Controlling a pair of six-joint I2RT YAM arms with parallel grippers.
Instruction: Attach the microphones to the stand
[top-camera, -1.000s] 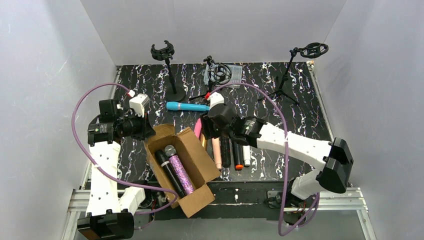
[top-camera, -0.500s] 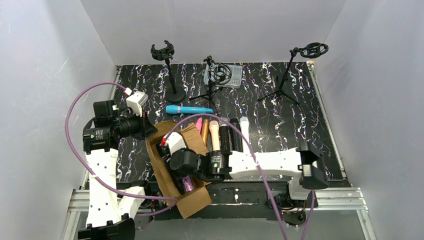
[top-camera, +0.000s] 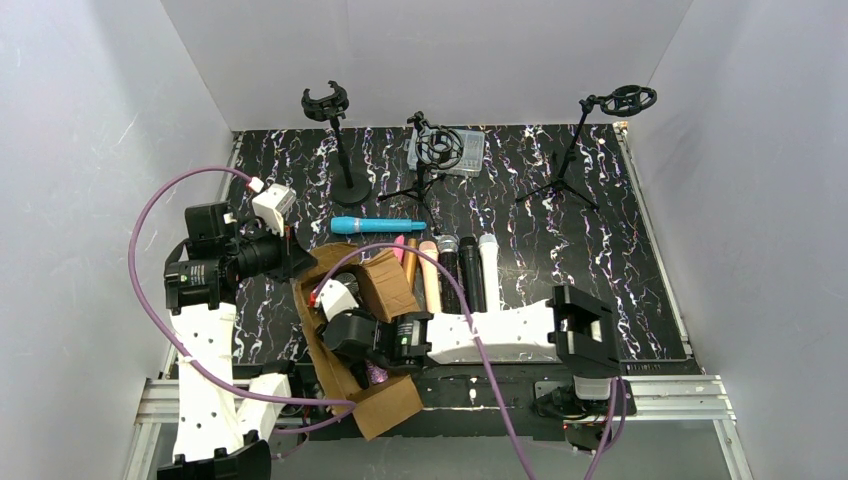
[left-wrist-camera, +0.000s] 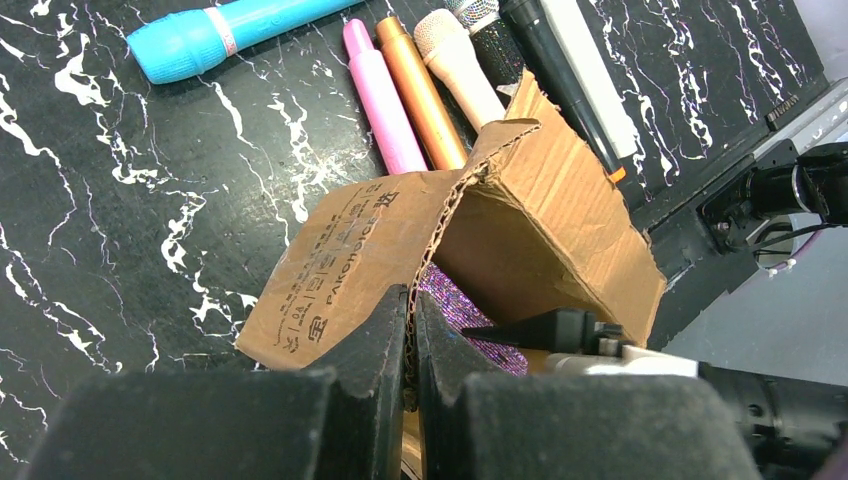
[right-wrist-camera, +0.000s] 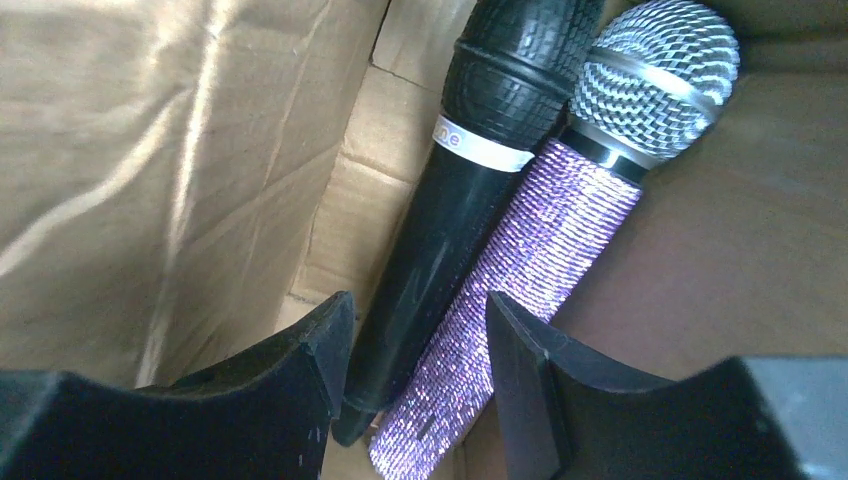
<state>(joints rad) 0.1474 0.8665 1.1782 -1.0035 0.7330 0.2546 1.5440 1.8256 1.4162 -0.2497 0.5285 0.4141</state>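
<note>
Now our right gripper (right-wrist-camera: 418, 318) hangs, jaws apart, over the hard black mic (right-wrist-camera: 560, 215); we should grab its middle. Our left gripper (left-wrist-camera: 411, 325) pinches the box (left-wrist-camera: 560, 215).

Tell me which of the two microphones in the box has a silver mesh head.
The purple glitter microphone; the black microphone beside it in the cardboard box has a black head.

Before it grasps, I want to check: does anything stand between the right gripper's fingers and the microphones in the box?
Nothing visible does. The right gripper, fingers open, faces the black microphone and the purple glitter microphone directly; the cardboard box wall is only at the side.
</note>
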